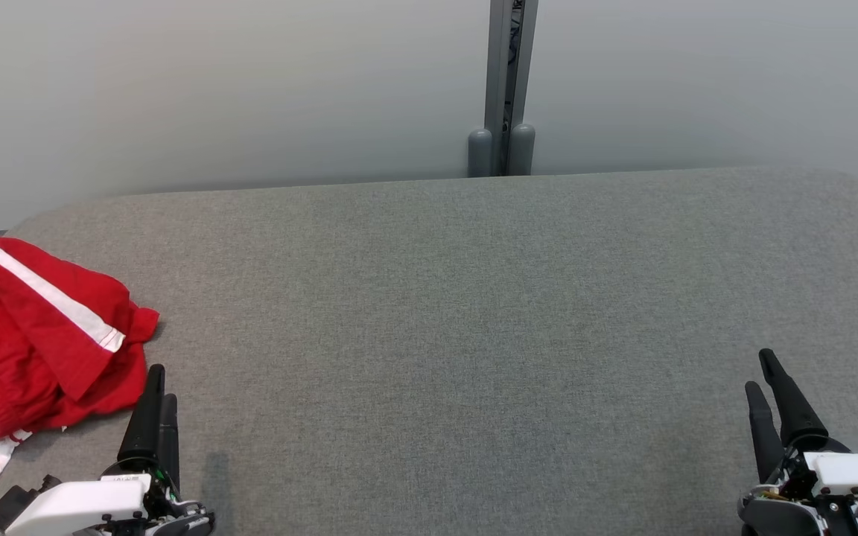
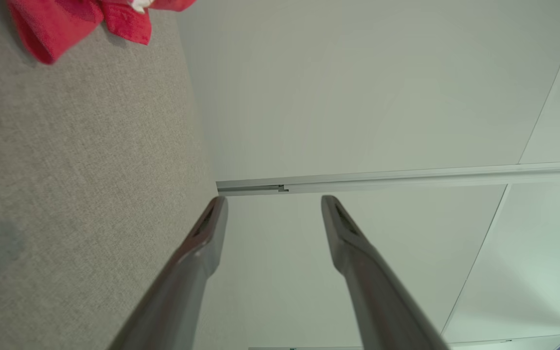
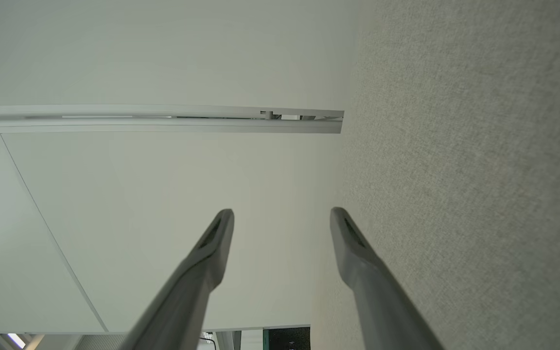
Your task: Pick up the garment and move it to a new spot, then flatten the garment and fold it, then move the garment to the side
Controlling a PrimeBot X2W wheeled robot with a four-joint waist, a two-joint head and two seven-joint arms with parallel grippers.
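Hovering wide open and empty, the left gripper (image 1: 162, 383) is sitting just beside the crumpled red garment (image 1: 27, 335), which is lying to its outer side. The right gripper (image 1: 759, 370), likewise spread and empty, is standing well apart from it. Pinching only one loose layer is likely risking dragging the heap rather than lifting it.

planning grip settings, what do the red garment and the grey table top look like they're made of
Red garment: probably thin, matte sportswear fabric; it lies in soft crumpled folds with a sewn white stripe. Grey table top: seemingly covered in matte woven textile; a fine speckled weave shows. What lies beneath cannot be told.
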